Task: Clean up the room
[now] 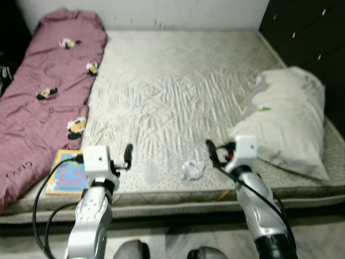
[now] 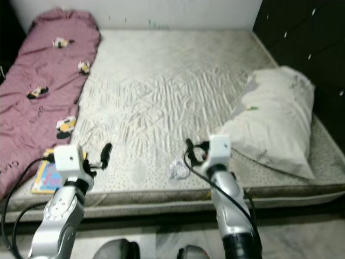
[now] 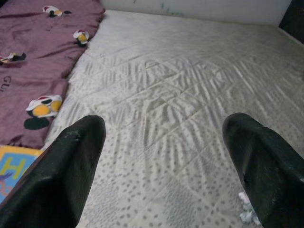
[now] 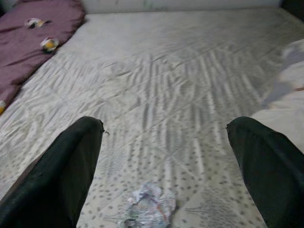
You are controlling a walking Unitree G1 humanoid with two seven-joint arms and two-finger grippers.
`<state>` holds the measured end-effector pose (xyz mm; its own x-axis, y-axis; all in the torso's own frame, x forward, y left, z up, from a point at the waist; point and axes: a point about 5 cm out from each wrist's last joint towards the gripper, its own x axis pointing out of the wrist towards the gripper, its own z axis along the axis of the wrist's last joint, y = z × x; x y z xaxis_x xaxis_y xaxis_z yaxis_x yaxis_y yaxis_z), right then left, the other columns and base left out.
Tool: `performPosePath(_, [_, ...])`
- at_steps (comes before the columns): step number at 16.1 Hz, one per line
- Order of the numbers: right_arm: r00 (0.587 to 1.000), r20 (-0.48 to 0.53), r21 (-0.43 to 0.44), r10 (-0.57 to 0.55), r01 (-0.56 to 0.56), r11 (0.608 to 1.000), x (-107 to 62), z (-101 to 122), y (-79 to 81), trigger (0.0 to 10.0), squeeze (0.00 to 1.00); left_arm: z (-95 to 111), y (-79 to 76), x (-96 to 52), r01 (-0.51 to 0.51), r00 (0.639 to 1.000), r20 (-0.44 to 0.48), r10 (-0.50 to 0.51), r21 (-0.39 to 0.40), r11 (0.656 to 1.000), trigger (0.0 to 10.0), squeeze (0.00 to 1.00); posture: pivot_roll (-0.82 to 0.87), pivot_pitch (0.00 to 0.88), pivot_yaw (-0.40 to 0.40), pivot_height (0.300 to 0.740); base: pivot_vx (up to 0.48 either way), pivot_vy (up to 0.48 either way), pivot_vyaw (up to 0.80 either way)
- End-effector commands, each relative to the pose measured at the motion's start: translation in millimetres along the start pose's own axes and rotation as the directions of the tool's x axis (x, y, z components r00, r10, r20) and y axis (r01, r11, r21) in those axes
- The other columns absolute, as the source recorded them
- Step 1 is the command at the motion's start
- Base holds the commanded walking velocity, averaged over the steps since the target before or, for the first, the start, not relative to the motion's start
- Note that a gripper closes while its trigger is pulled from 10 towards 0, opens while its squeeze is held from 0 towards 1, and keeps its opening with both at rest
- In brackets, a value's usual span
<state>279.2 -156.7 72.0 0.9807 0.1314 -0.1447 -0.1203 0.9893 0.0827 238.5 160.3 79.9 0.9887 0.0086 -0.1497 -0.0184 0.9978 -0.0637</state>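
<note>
Bare grey-white quilted mattress [image 1: 178, 91] is stretching out ahead of us, wrinkled and speckled, reaching back to a white wall. Nearest us, our left gripper [image 3: 166, 156] is hovering over the front edge with its two black fingers spread wide and nothing between them. Our right gripper [image 4: 166, 156] is hanging over the same edge, fingers likewise spread and holding nothing.

Just ahead of the right gripper, a small crumpled white paper wad [image 4: 148, 207] is lying on the mattress near the front edge, between our two arms. It is looking rumpled and roughly round, so we cannot tell any long axis or which way it is pointing.

Beside our left arm, a flat colourful children's book with a yellow border [image 1: 67, 171] is lying at the front left corner, partly tucked against a mauve quilted blanket with cartoon patches [image 1: 48, 97] that is running lengthwise along the left side toward the wall. On the right, a plump white pillow [image 1: 288, 121] is resting well apart from the wad, next to a dark headboard [image 1: 307, 38].
</note>
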Motion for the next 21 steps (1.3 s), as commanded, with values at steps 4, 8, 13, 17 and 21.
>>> performPosePath(4, [0.998,0.049,-0.015,-0.041,0.042,0.999,-9.5,9.9,-13.4,10.0,0.0,3.5,16.4,-5.0,-0.028,1.0,0.015,0.027,0.054,0.998,10.0,0.0,0.01,0.038,-0.011,0.74,0.0,0.0,0.0])
performPosePath(8, [0.999,0.028,-0.013,-0.034,0.035,0.999,-6.0,4.6,-11.0,10.0,0.0,3.9,9.3,2.0,-0.023,0.999,0.023,0.022,0.041,0.999,10.0,0.0,0.01,0.033,-0.014,0.74,0.0,0.0,0.0])
performPosePath(13, [0.999,0.05,0.01,0.004,-0.004,1.0,-3.9,10.1,-3.1,10.0,1.0,3.8,4.7,1.7,-0.02,1.0,0.025,0.019,0.032,0.999,10.0,0.0,0.01,0.04,-0.021,0.74,0.0,0.0,0.0])
performPosePath(17, [0.999,0.032,-0.014,0.005,-0.005,1.0,-3.3,7.8,-1.8,10.0,0.0,3.6,3.9,1.2,-0.019,0.999,0.027,0.018,0.033,0.999,10.0,0.0,0.01,0.048,-0.024,0.74,0.0,0.0,0.0])
performPosePath(21, [1.0,0.018,-0.003,0.02,-0.02,1.0,-3.9,5.3,0.5,10.0,0.0,2.9,2.6,0.9,-0.016,1.0,0.025,0.015,0.033,0.999,10.0,0.0,0.01,0.052,-0.024,0.74,0.0,0.0,0.0])
